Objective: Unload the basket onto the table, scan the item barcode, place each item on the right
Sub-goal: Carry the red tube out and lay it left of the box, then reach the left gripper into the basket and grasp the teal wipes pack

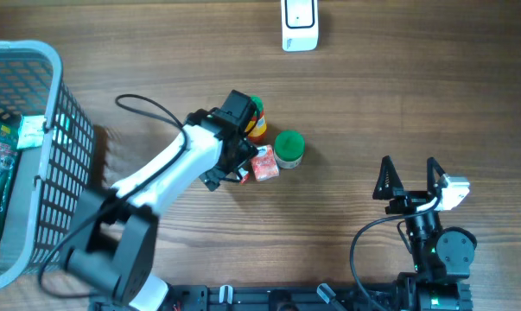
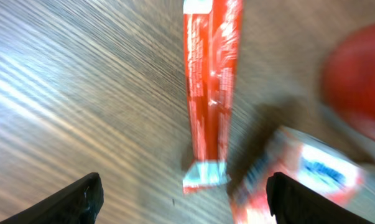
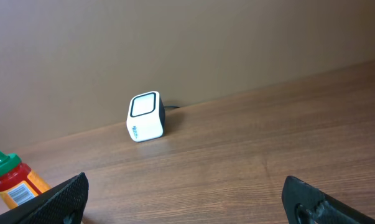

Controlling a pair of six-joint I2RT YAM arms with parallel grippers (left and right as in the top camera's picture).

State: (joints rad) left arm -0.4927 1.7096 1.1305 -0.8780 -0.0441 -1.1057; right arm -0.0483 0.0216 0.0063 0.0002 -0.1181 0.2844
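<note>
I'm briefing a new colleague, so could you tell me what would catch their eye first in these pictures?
The white left arm stretches to a bright cluster mid-table: a red packet, a green-lidded tub and an orange-labelled bottle. A grey basket stands at the left edge, a white scanner at the far edge.

I can read nothing. The print on the red wrapper (image 2: 212, 87) below my left pincer (image 2: 190, 199) is smeared, and the blue mark on the small carton (image 2: 311, 174) is blurred.
</note>
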